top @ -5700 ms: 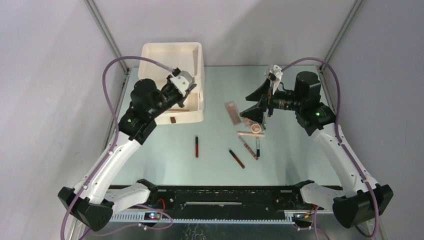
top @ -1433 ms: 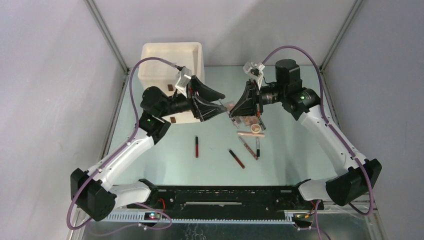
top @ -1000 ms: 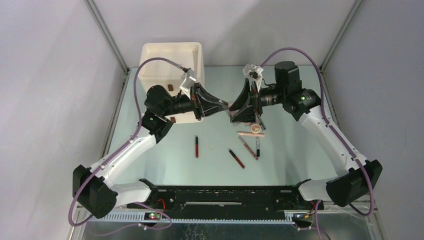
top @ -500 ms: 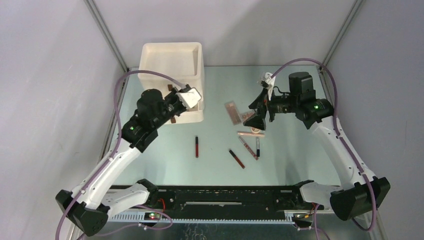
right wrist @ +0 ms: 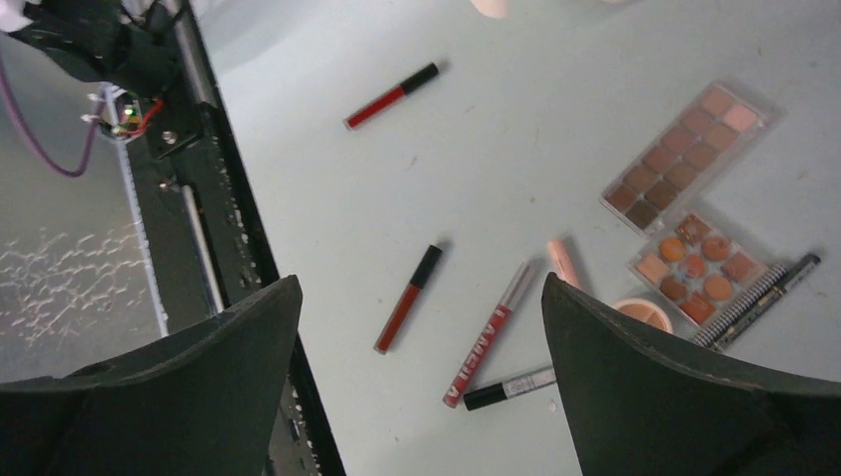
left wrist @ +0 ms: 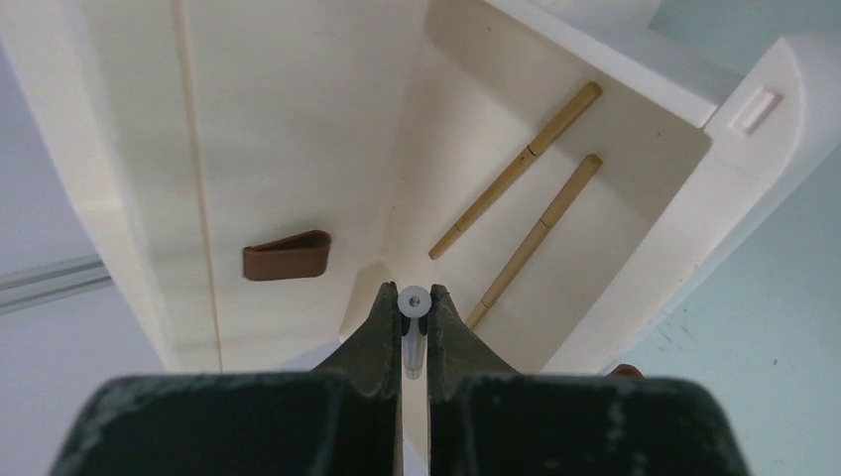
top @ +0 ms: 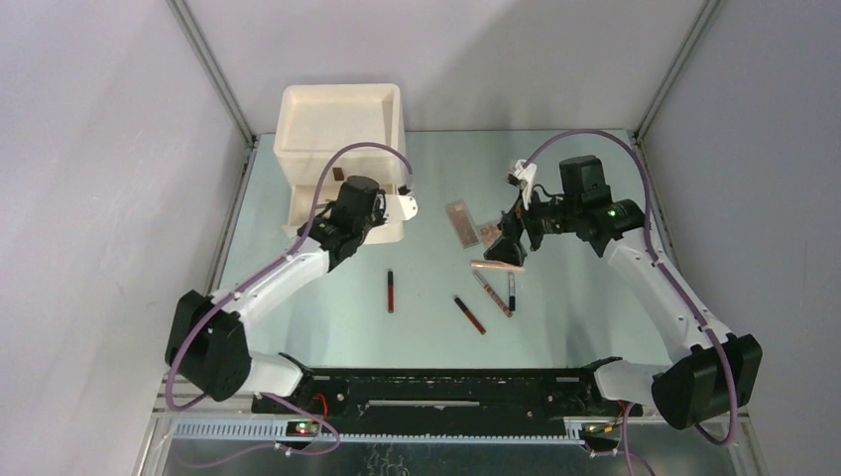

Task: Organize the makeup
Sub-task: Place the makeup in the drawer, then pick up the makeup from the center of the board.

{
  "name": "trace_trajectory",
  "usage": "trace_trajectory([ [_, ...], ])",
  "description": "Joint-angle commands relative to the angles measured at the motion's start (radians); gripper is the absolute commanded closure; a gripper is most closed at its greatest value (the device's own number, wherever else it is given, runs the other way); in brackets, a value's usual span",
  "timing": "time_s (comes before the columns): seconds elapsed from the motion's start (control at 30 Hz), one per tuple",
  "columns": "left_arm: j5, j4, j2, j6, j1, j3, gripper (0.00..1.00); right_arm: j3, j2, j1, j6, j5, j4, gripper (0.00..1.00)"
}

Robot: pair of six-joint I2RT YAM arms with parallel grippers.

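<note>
Since meeting mid-table right of the drawer box (top: pixel 337 119), your left arm has swung back over the box's pulled-out drawer (left wrist: pixel 645 238), and your right arm has dropped over the loose makeup further right. Your left fingers (left wrist: pixel 382 337) are closed on a slim, pale-ended stick, above two pencils (left wrist: pixel 516 169) lying in that drawer. Your right fingers (right wrist: pixel 238 347) stand wide apart and empty. Below them, well right of the box, lie the large palette (right wrist: pixel 689 154), the small palette (right wrist: pixel 694 268) and slim tubes (right wrist: pixel 407 297). Expect the palettes to be light, stiff, slick and flat, so pinch across the narrow width. The tubes will likely roll, so take them mid-length. The table (top: pixel 575 317) looks smooth and the cluster is crowded, so come straight down.
</note>
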State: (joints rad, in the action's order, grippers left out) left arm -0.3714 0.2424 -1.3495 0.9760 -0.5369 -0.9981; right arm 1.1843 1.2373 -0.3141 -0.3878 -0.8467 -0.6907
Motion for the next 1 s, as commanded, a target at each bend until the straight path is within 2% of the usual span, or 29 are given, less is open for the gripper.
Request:
trace_trajectory([
  [0.0,-0.060,-0.049,-0.051,0.042,0.017,-0.015,0.97,-0.002,0.045,-0.003,-0.018,0.118,0.005,0.00],
  [0.27,-0.068,-0.001,-0.127,0.030,0.034,-0.065,0.83,-0.002,0.146,-0.003,0.041,0.376,0.051,0.00],
  [0.5,-0.038,0.023,-0.086,0.010,0.037,-0.073,0.49,0.013,0.236,0.014,0.055,0.582,0.063,0.04],
  [0.73,0.047,0.069,0.060,-0.059,0.043,-0.066,0.27,0.057,0.363,0.053,0.031,0.699,0.026,0.25],
  [0.9,0.138,0.106,0.216,-0.153,0.043,-0.046,0.19,0.098,0.447,0.052,0.028,0.748,0.008,0.39],
  [0.97,0.172,0.108,0.274,-0.182,0.043,-0.026,0.18,0.120,0.476,0.052,0.027,0.763,-0.001,0.41],
])
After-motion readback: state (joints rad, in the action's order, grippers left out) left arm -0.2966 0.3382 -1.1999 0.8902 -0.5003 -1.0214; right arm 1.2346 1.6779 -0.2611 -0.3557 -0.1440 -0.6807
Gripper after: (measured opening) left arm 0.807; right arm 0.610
